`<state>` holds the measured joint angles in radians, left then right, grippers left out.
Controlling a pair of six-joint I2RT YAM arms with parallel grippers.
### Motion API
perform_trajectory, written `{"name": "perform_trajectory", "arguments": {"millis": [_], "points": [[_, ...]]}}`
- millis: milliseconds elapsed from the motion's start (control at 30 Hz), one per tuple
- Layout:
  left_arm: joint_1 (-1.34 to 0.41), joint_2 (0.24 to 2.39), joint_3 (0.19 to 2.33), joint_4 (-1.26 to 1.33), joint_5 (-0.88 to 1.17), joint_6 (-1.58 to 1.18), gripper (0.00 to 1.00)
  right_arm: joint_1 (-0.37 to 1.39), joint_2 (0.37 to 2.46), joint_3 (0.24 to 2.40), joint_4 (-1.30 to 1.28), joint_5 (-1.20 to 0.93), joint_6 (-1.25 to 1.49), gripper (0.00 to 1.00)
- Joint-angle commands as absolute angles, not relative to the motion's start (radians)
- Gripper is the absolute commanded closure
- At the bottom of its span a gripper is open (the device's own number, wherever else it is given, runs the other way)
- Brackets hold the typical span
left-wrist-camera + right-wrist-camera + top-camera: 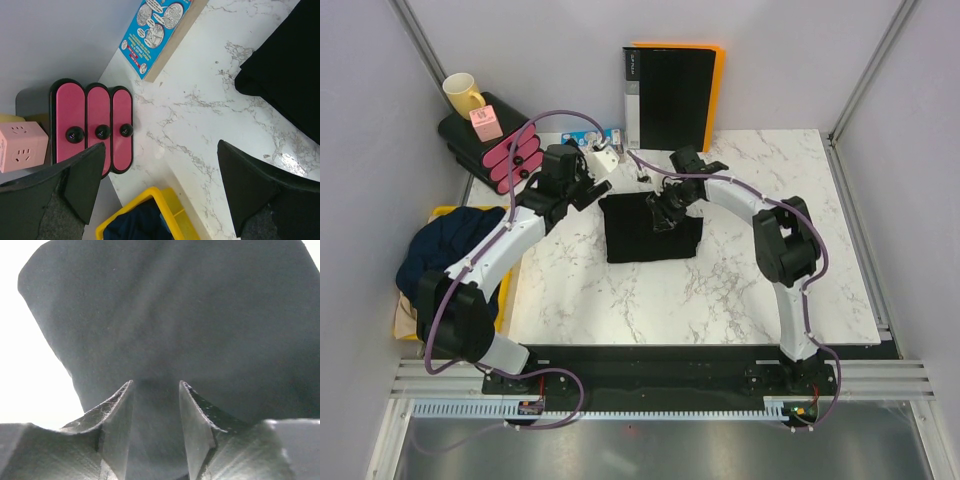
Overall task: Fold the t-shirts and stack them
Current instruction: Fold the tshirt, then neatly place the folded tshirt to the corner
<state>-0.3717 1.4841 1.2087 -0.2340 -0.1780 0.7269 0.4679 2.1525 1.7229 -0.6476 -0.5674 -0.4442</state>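
Observation:
A folded black t-shirt (650, 235) lies flat in the middle of the marble table (750, 290). My right gripper (665, 213) is down on its upper part. In the right wrist view the right gripper (156, 384) is open, its fingertips (122, 405) resting on the black t-shirt (175, 315) with no fold pinched between them. My left gripper (592, 188) hovers just left of the shirt's top left corner. It (161, 145) is wide open and empty, with the black t-shirt (290, 75) off to its right. A dark navy t-shirt (450, 250) is heaped in a yellow bin (442, 213) left of the table.
A black binder with an orange back (670, 95) stands against the rear wall. At the back left are a yellow mug (463, 93), a pink socket cube (486, 123), pink-and-black oblong pieces (513, 158) and a blue booklet (155, 30).

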Motion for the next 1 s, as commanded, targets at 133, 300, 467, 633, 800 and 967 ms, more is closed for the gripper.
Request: {"name": "perform_trajectory", "arguments": {"millis": [133,300,467,633,800,967], "points": [[-0.367,1.477,1.253,-0.229,-0.179,0.790,0.01,0.483,2.261,1.776,-0.658,-0.310,-0.410,1.00],[-0.365,1.485,1.269,-0.209,-0.181,0.833,0.01,0.440,2.270,1.787,-0.667,-0.244,-0.407,1.00],[-0.364,1.488,1.275,-0.193,-0.183,0.859,0.01,0.362,2.255,1.790,-0.696,-0.195,-0.413,1.00],[-0.357,1.493,1.264,-0.189,-0.176,0.850,0.01,0.321,2.209,1.763,-0.729,-0.193,-0.482,0.91],[-0.357,1.496,1.255,-0.186,-0.166,0.839,0.01,0.319,2.115,1.753,-0.756,-0.342,-0.488,0.49],[-0.357,1.497,1.259,-0.187,-0.158,0.859,0.01,0.290,2.042,1.804,-0.753,-0.348,-0.457,0.23]]}}
